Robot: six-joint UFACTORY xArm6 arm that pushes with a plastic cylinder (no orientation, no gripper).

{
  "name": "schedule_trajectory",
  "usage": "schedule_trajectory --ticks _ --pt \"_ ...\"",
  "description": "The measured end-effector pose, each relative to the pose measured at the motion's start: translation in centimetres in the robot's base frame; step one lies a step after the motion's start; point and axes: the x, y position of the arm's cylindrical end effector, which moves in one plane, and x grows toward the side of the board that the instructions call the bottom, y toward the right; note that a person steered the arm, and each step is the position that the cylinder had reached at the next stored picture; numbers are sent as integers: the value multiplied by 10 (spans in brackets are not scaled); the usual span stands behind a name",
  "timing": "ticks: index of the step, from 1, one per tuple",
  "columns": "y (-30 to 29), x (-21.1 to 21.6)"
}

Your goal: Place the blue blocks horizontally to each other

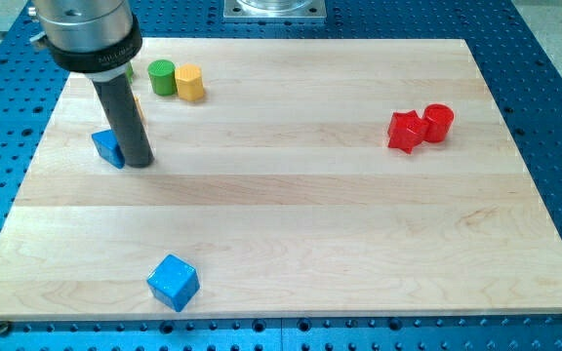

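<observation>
A blue block [108, 146] lies at the view's left, partly hidden behind my rod. My tip [139, 162] rests on the board touching that block's right side. A second blue block, a cube [173, 282], sits near the view's bottom edge, well below and slightly right of the first. The two blue blocks are far apart, roughly one above the other in the view.
A green cylinder [162, 77] and a yellow block [190, 83] stand together at the view's top left. Another yellow block [139, 105] peeks out behind the rod. A red star-like block [405, 131] and a red cylinder [438, 122] sit at the right.
</observation>
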Motion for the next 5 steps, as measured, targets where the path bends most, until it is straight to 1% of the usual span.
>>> schedule_trajectory --ticks 1,2,3,4,5 --pt "-45 -11" --pt "-30 2" --pt "99 25" --pt "186 112" --pt "172 176"
